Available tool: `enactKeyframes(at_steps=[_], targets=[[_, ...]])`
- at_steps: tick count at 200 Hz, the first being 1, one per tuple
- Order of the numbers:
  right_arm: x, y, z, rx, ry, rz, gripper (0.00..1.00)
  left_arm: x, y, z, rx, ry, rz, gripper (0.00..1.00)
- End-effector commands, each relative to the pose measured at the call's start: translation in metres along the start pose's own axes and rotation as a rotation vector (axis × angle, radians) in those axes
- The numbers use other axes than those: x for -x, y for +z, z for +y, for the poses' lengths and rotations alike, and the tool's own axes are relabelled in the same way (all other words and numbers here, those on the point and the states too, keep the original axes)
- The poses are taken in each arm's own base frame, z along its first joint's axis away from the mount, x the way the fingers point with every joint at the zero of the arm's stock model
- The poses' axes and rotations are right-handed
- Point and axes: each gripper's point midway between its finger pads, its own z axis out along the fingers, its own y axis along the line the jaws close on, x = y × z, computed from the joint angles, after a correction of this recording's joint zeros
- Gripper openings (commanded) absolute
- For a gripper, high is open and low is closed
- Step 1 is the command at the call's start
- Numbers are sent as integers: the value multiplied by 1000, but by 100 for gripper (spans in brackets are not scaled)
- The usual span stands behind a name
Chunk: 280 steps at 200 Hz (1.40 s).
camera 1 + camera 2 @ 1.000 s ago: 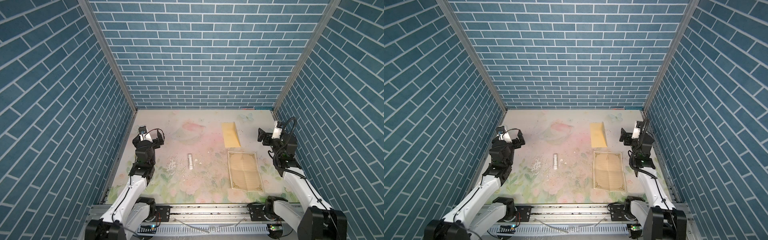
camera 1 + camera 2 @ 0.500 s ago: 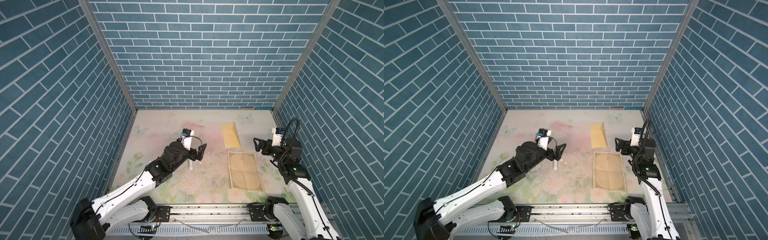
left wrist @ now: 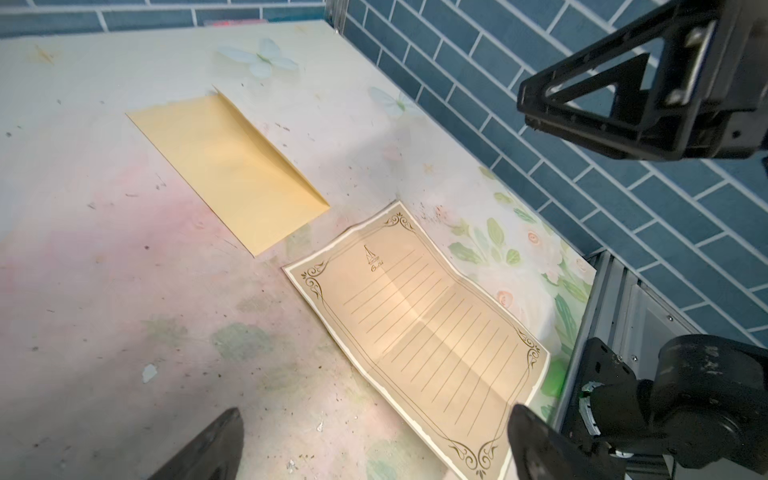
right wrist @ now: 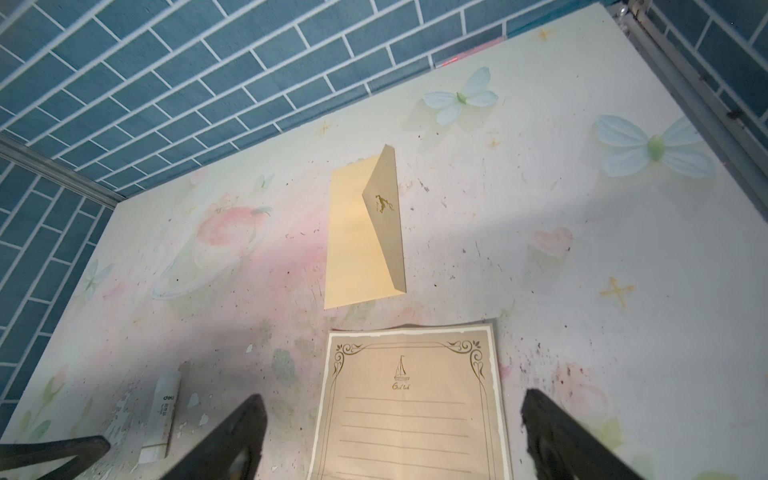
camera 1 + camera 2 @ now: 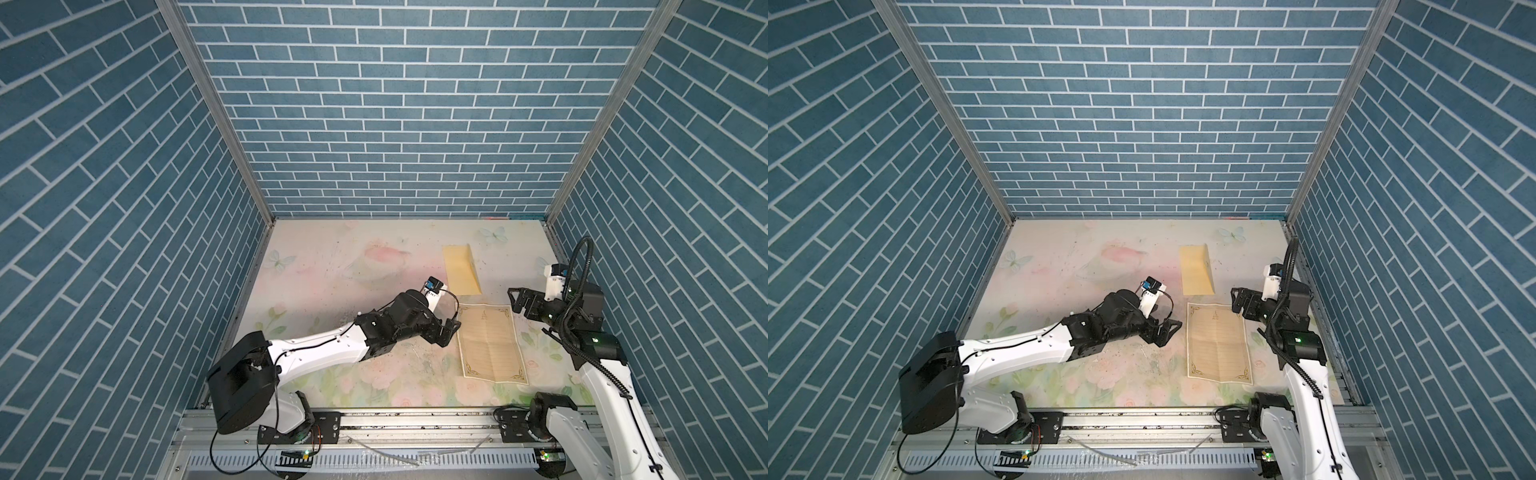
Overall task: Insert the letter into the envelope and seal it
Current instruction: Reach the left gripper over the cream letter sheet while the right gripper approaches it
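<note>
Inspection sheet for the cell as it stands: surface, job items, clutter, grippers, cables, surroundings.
Surface: floral-print table, scuffed and speckled.
Job's things: letter unfolded, flat, creased; envelope beyond it, not touching, flap raised.
Clutter: glue stick and white flakes on the table.
Grippers: left gripper open by the letter's left edge; right gripper open near its far right corner; both empty.
Cables: black hose arcs over the right arm; cable loop at the left base.
Surroundings: blue brick-pattern walls; metal rail in front.
</note>
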Motion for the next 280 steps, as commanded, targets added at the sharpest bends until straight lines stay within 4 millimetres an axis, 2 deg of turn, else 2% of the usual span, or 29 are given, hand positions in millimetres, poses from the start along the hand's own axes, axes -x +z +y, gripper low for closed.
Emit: enactKeyframes(at_steps=[1,45,73,111,140,158,179,280], targets=[[-7,-4,0,-10,41,47,96,3,14,-19,-55,-11,16,100],[-17,-1,-4,-26,72,84,96,-22,45,-23,-78,-84,135,99],[-27,4,-6,-26,92,135,96,-29,59,-26,-83,-82,164,93],[-33,5,-17,-86,98,148,96,-27,76,-38,-100,-19,189,75],[-36,5,-23,-116,102,162,96,-38,90,-44,-108,16,242,58],[-38,5,-24,-123,109,176,96,-47,96,-40,-96,16,279,48],[-41,5,-24,-125,114,189,96,-56,102,-34,-73,9,309,42],[-60,8,-34,-178,215,260,96,-93,113,-10,13,60,433,33]])
